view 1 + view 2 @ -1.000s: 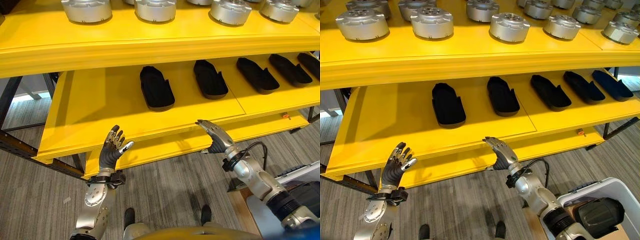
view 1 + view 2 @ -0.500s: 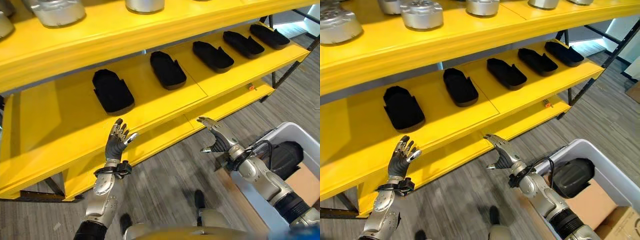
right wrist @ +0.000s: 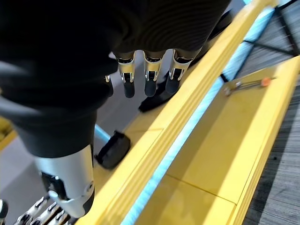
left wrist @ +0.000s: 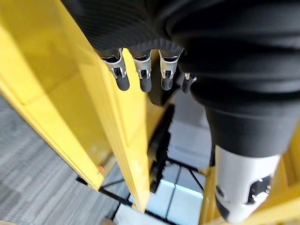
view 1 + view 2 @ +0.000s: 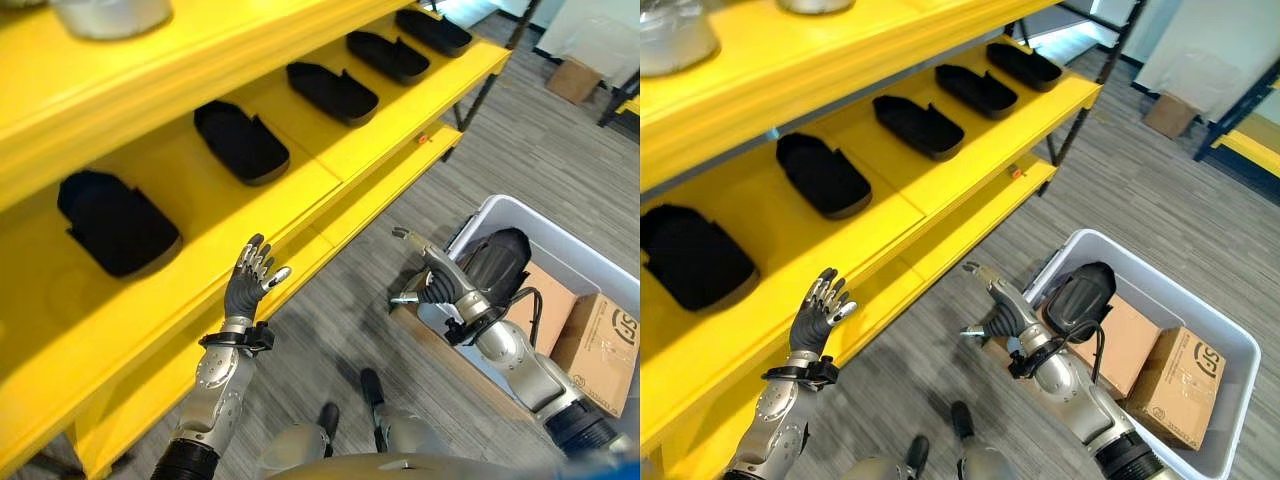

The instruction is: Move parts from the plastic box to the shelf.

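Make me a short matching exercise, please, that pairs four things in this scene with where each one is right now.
Things:
1. left hand
2. right hand
3. dark rounded part
4. black tray inserts

Places:
A. inside the grey plastic box, beside cardboard boxes
B. in a row on the yellow shelf
C. open, raised before the shelf's front edge
D. open, near the plastic box's rim

Pairs: 1-C, 2-D, 3-A, 4-B
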### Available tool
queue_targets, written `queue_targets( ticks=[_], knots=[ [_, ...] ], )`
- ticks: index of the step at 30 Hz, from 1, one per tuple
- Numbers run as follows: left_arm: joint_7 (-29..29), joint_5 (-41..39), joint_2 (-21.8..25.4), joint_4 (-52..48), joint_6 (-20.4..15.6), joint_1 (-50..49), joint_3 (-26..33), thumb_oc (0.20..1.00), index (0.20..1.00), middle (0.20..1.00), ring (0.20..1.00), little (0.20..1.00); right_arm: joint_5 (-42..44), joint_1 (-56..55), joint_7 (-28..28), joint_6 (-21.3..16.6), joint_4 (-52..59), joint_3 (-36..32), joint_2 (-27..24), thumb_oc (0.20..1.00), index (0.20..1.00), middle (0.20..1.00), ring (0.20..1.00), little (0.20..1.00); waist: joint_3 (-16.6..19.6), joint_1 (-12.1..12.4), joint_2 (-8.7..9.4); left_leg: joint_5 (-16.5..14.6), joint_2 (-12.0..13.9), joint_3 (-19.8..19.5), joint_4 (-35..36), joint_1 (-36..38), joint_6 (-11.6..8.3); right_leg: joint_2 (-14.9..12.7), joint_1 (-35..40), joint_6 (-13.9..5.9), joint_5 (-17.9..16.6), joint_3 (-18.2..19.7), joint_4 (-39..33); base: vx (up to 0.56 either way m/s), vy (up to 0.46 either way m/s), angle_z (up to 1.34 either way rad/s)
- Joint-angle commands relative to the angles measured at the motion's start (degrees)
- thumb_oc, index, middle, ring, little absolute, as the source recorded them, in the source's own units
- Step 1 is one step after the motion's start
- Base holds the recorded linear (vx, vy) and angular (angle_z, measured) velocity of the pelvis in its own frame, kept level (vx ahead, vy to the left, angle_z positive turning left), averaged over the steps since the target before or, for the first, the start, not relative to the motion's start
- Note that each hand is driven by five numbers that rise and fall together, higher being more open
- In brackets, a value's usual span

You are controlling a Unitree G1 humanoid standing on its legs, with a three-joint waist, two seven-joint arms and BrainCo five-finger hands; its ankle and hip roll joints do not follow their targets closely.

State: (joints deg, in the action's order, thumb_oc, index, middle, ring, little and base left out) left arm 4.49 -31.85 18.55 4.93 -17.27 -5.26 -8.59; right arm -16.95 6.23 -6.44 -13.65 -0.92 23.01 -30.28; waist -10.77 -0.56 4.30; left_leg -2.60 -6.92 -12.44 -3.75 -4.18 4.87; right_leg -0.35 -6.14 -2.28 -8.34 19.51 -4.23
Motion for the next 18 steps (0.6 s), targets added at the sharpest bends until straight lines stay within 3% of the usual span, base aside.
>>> queue_targets(
  ticks=[1, 11, 12, 13, 14, 15, 16, 18],
  knots=[
    [-0.66, 2.02, -0.03, -1.3, -2.53, -0.92, 0.75, 1.0, 1.0, 1.0, 1.0, 1.0, 2.44, 1.45, 0.0, -1.96, 0.86, -1.39, -0.5, 1.0, 1.0, 1.0, 1.0, 1.0, 3.78, 0.95, -0.8, 3.46, 0.61, -0.2, 4.63, 0.98, -2.06, 2.27, 2.37, -3.6, 3.21, -0.31, 5.49, 0.01, 0.088, -0.76],
    [0.39, 3.36, 0.59, -1.09, -2.34, -0.7, 0.66, 1.0, 1.0, 1.0, 1.0, 1.0, 2.1, 0.64, -1.1, -1.17, 1.8, -2.85, 1.23, 1.0, 1.0, 1.0, 1.0, 1.0, 2.92, -1.33, -0.91, 0.56, 0.39, 8.02, 3.26, 2.77, 0.2, 3.39, -0.88, -6.86, 1.51, 6.72, 9.68, -0.02, 0.11, -0.65],
    [0.97, 3.49, 0.86, -1.16, -2.33, -0.23, 0.8, 1.0, 1.0, 1.0, 1.0, 1.0, 1.54, 1.69, -1.62, -0.79, 1.72, -2.55, 1.62, 1.0, 1.0, 1.0, 1.0, 1.0, 1.57, -0.77, -1.07, -0.12, 1.0, 9.54, 2.64, 2.87, 0.32, 2.54, -2.36, -7.64, 1.48, 3.01, 11.47, -0.08, 0.009, -0.47],
    [0.98, 3.49, 0.9, -1.14, -2.33, -0.14, 0.86, 1.0, 1.0, 1.0, 1.0, 1.0, 1.53, 1.81, -1.63, -0.78, 1.71, -2.54, 1.67, 1.0, 1.0, 1.0, 1.0, 1.0, 1.65, -0.67, -0.91, 0.24, 0.98, 9.72, 2.66, 2.52, 0.2, 2.53, -2.72, -7.69, 1.12, 3.2, 11.41, -0.09, -0.012, -0.48],
    [1.43, 3.38, 1.16, -1.58, -2.26, -0.16, 1.15, 1.0, 1.0, 1.0, 1.0, 1.0, 1.3, 2.17, -2.06, -0.62, 1.74, -2.65, 2.08, 1.0, 1.0, 1.0, 1.0, 1.0, 0.9, 0.4, -1.29, -0.03, 1.91, 11.02, 2.35, 2.56, -0.07, -0.04, -3.6, -7.53, 1.95, -3.97, 12.67, -0.06, -0.012, -0.6],
    [1.75, 3.14, 1.33, -2.22, -2.21, -0.44, 1.79, 1.0, 1.0, 1.0, 1.0, 1.0, 1.18, 2.36, -2.37, -0.59, 1.89, -2.86, 2.36, 1.0, 1.0, 1.0, 1.0, 1.0, 0.53, 1.75, -2.05, -0.63, 3.12, 12.46, 1.9, 2.72, -0.46, -3.82, -3.14, -6.12, 4.03, -12.93, 13.43, -0.04, -0.023, -0.67],
    [1.83, 2.81, 0.85, -2.42, -2.18, -1.2, 2.29, 1.0, 1.0, 1.0, 1.0, 1.0, 0.62, 2.82, -2.66, -0.43, 1.22, -2.31, 2.9, 1.0, 1.0, 1.0, 1.0, 1.0, 1.14, 2.17, -2.29, -0.76, 4.18, 14.03, 2.14, 3.15, -1.07, -8.36, -2.03, -5.34, 3.48, -20.97, 12.99, 0.0, -0.029, -0.98],
    [1.82, 2.65, 0.71, -2.41, -2.13, -1.6, 2.8, 1.0, 1.0, 1.0, 1.0, 1.0, 0.45, 3.4, -2.61, -0.52, 0.7, -1.92, 3.1, 1.0, 1.0, 1.0, 1.0, 1.0, 1.25, 2.39, -2.23, -1.03, 4.48, 14.73, 2.69, 4.13, -1.1, -9.79, -1.74, -5.59, 2.32, -23.24, 12.5, 0.05, -0.047, -1.2]
  ],
)
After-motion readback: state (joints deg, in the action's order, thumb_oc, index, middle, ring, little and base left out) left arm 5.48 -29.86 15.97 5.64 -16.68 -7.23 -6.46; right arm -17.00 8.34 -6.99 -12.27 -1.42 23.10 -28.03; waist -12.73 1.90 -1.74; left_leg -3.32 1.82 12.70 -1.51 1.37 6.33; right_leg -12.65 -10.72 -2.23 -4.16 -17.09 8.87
